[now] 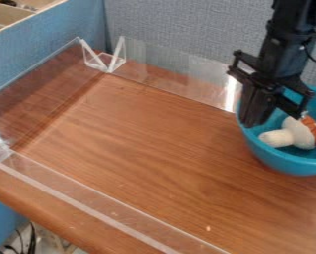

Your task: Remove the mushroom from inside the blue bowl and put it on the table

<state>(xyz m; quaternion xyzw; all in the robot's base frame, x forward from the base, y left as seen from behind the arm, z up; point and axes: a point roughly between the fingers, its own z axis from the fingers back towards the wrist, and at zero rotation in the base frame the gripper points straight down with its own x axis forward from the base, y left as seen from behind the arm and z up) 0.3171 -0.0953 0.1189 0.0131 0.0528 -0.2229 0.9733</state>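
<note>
Setting: a reddish-brown wood-grain table (pixel 134 149) edged by low clear acrylic walls (pixel 68 58), with a blue-grey partition (pixel 188 25) behind.
Mushroom (pixel 291 132): lies on its side inside the blue bowl, cream stem toward the gripper, orange-brown cap on the far side from it; it sits just below and to the right of the fingertips. Contact with the fingers cannot be confirmed.
Blue bowl (pixel 273 157): glossy teal, standing on the table at the right edge of the view, directly under and to the right of the gripper; partly cut off by the frame.
Gripper (pixel 257 111): black, pointing straight down, fingers drawn together with no gap visible; tips at about the bowl's near-left rim. Nothing is seen clamped between them.
Arm (pixel 287 30): black, rising straight above the gripper and out of the top of the view.
Remaining tabletop: bare wood stretches away to the left of the gripper.
Clear bracket (pixel 105 58): at the far-left corner, well apart from the gripper.
</note>
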